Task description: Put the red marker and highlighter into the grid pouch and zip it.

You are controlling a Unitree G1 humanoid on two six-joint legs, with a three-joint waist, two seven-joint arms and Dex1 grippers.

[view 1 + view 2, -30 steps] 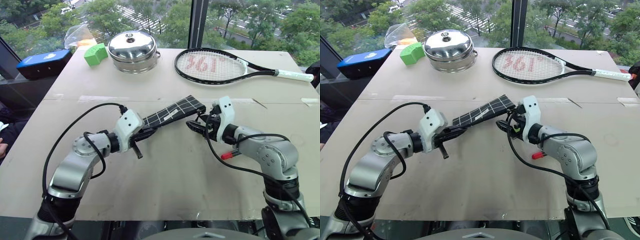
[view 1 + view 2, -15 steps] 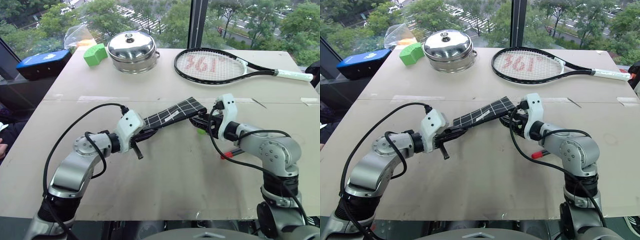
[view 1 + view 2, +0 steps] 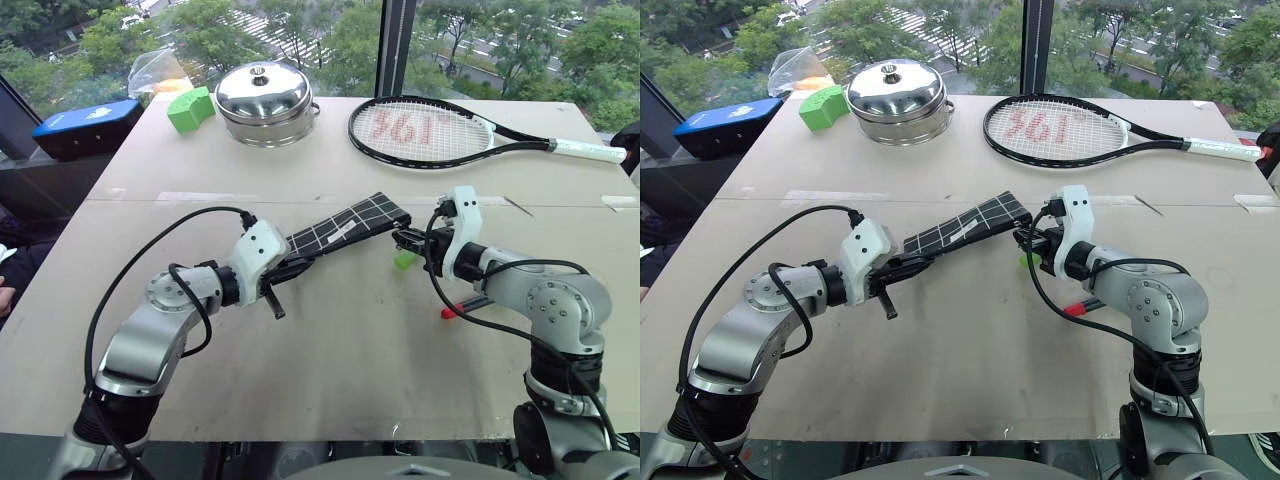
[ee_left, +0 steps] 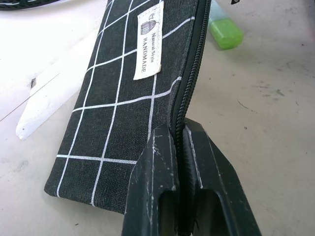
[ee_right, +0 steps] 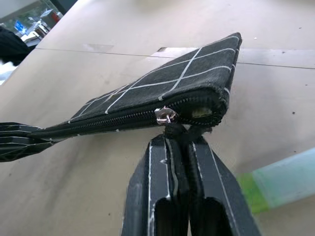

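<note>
Grid pouch (image 3: 345,226) zipped, aloft between left pincer (image 4: 179,142) clamped on its edge and right pincer (image 5: 177,140) clamped on its zipper pull (image 5: 173,131).

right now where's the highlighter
In the left eye view the highlighter lies on the table, right of centre, below the grid pouch and beside the right claw.

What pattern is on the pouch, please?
Black with white grid lines on the grid pouch, clearest in the left wrist view.

A pale table (image 3: 330,360) stands against a big window (image 3: 330,40) overlooking daylit green trees (image 3: 210,30).
</note>
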